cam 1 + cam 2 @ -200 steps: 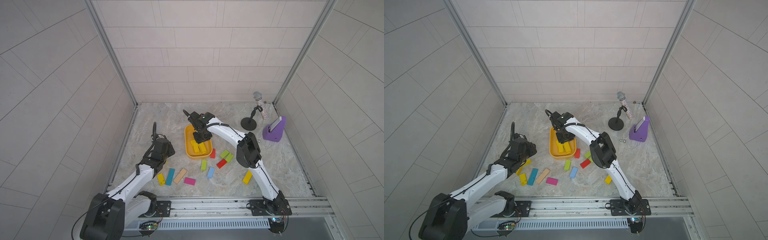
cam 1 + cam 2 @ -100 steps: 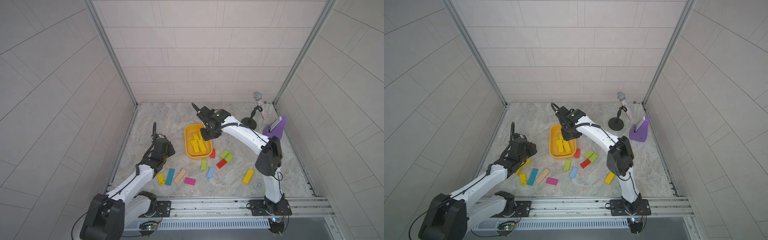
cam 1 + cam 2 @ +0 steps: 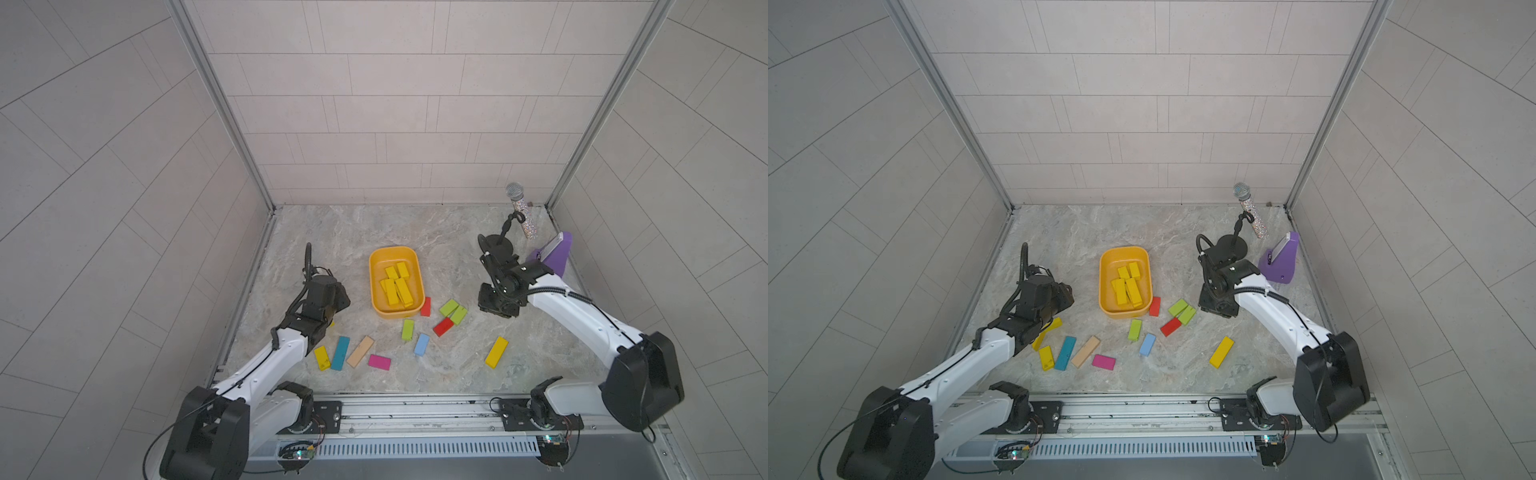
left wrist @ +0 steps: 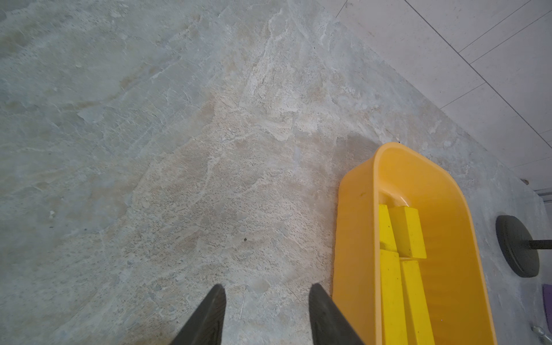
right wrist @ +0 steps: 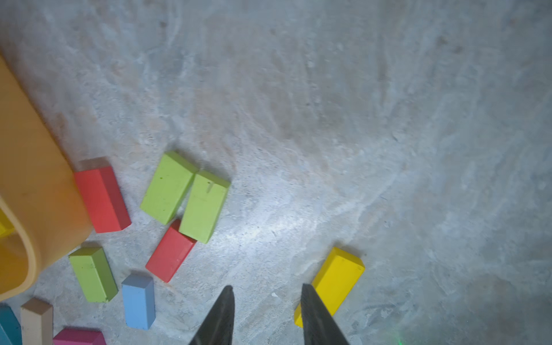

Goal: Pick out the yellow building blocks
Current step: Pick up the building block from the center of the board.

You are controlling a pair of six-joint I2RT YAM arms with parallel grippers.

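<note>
1. counting in both top views: five or six yellow building blocks [image 3: 397, 286] lie piled in the orange-yellow tub [image 3: 394, 254] (they overlap, so the count is unsure). three yellow ones show on the marbled table [image 3: 374, 224]:
   - a lone yellow block [image 3: 496, 352], well apart from the tub on the right arm's side
   - a short yellow block [image 3: 322, 358] just beside the teal block [image 3: 340, 353]
   - a half-hidden yellow block [image 3: 1046, 330], partly under the left arm [image 3: 992, 345]
2. left wrist view: the left gripper [image 4: 265, 291] has its jaws parted with nothing between them. it is over bare table, just beside the tub [image 4: 355, 239] wall. binned yellow bars [image 4: 406, 236] show inside.
3. right wrist view: the right gripper [image 5: 264, 286] is narrowly parted and empty. the lone yellow block [image 5: 331, 286] lies just beside one finger, outside the gap. the lime-green blocks [image 5: 185, 194] and a red block [image 5: 170, 251] lie on the table, and they are not wanted.
4. judgement: the sorting looks past halfway, with three yellow blocks left as far as seen. the right gripper seems best placed for the lone block, and the left for the two near its arm.
</note>
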